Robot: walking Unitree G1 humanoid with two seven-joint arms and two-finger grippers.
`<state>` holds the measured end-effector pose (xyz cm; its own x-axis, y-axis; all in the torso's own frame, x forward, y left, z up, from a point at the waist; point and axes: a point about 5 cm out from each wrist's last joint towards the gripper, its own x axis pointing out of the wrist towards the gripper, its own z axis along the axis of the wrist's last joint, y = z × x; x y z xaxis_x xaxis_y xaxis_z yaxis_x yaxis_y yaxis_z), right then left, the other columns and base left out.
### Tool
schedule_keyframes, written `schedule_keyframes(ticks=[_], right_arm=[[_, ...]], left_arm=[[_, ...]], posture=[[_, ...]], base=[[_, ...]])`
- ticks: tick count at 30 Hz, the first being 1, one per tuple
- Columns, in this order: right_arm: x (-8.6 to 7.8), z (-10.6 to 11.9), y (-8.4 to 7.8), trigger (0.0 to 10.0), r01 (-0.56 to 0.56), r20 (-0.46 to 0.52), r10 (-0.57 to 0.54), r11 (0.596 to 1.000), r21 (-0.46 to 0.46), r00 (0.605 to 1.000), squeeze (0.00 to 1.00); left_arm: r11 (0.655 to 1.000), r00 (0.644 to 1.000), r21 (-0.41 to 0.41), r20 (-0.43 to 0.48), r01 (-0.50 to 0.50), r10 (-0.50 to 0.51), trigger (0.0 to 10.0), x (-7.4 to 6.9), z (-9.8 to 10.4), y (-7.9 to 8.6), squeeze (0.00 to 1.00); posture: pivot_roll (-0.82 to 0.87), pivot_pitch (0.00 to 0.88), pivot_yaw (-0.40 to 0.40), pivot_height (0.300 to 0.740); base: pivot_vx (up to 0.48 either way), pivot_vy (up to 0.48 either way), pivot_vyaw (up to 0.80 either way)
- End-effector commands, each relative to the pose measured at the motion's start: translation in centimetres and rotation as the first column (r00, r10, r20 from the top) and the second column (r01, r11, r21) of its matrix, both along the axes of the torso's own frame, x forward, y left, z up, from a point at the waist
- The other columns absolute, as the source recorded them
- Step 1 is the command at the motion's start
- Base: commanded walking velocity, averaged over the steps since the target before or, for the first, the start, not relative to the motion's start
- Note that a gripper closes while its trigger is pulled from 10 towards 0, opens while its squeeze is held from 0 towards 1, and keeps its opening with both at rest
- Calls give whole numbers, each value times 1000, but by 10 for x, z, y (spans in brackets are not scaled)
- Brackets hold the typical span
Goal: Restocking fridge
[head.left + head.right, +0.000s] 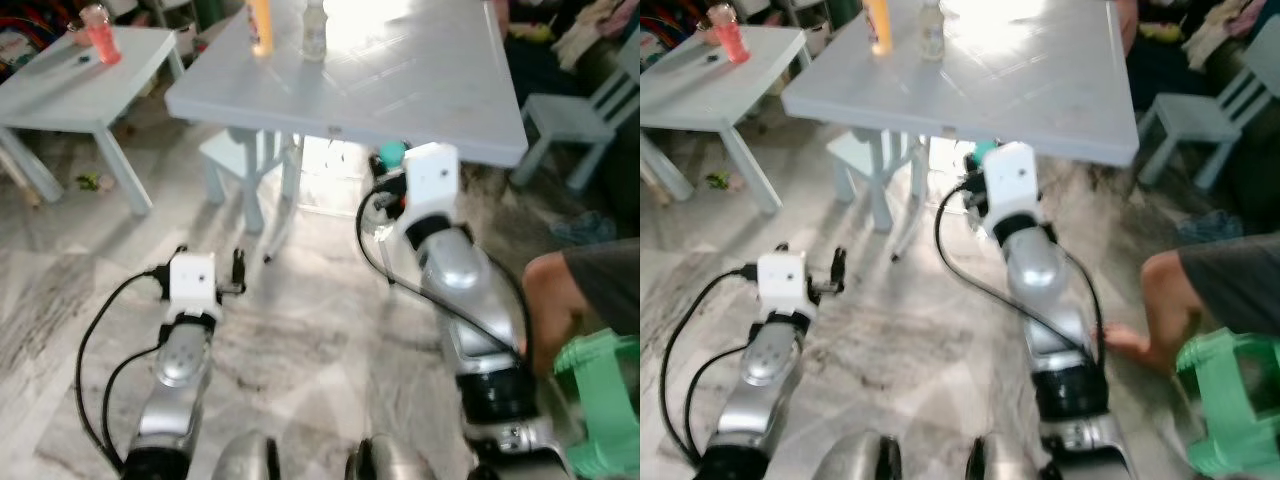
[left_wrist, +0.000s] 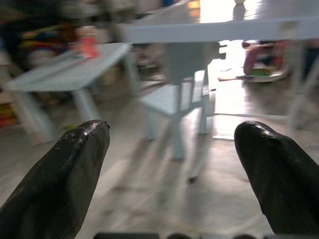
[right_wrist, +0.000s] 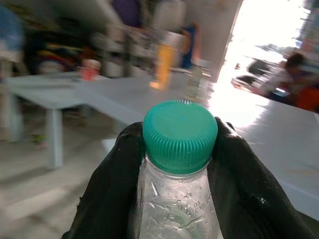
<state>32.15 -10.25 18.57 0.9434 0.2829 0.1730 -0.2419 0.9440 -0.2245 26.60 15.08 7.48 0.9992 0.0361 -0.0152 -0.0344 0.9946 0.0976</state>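
The right pincer (image 3: pixel 177 199) is closed on a clear plastic bottle with a green screw cap (image 3: pixel 180 135). Its two black fingers (image 3: pixel 112 194) press against the neck on opposite sides, just below the cap. In the head views the right arm is raised in front of the near edge of the large grey tabletop (image 1: pixel 400 90), with the green cap visible just beyond the wrist housing (image 1: pixel 392 153).

The left pincer (image 2: pixel 172 174) is wide open and holds nothing. It is carried at about table height over the marble floor (image 1: pixel 300 300), pointing toward the small chair under the tabletop.

An orange bottle (image 1: pixel 260 25) and a pale clear bottle (image 1: pixel 314 30) stand on the far part of the tabletop. A red container (image 1: pixel 100 35) stands on a separate small table (image 1: pixel 60 90) to the robot's left. A person sits at the right, near a green plastic stool (image 1: pixel 600 400).

Step in hand, as judged: transport of one bottle, already gripped, to the fridge. The fridge is not visible from this position.

The next move calls for:
- turning the body away from the tabletop to locate the fridge;
- holding the bottle upright with firm grip at the neck;
- keeping clear of the seated person and the stool;
- keeping the left pincer free for the fridge door.
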Motion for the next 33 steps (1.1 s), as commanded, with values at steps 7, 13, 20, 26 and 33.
schedule_keyframes(ticks=[7, 13, 20, 26, 33], right_arm=[[-19, -45, -24, 10000, 81, -138, -74, 995, 49, 988, 0], [-21, -49, -17, 10000, 61, -124, -56, 997, 38, 991, 0], [-16, -41, -8, 10000, 18, -96, -13, 998, 55, 995, 0], [-17, -41, -2, 10000, -7, -85, 12, 998, 60, 996, 0], [-24, -49, -21, 10000, 42, -90, -36, 997, 64, 995, 0]], left_arm=[[990, 997, -120, -11, -78, 78, 10000, -13, 2, 16, 0], [997, 999, -67, 11, -40, 41, 10000, -9, 1, 8, 0], [995, 999, -89, -15, -37, 36, 10000, -10, -2, 8, 0], [997, 999, -67, 1, -37, 38, 10000, -4, -1, 1, 0], [996, 997, -45, 22, -72, 73, 10000, -9, 1, 13, 0]], posture=[[37, 79, 37, 740], [39, 82, 43, 740], [44, 74, 35, 740], [45, 72, 31, 740], [55, 66, 24, 740]], base=[[0, 0, 0], [0, 0, 400], [0, 0, 800], [0, 0, 800], [0, 0, 800]])
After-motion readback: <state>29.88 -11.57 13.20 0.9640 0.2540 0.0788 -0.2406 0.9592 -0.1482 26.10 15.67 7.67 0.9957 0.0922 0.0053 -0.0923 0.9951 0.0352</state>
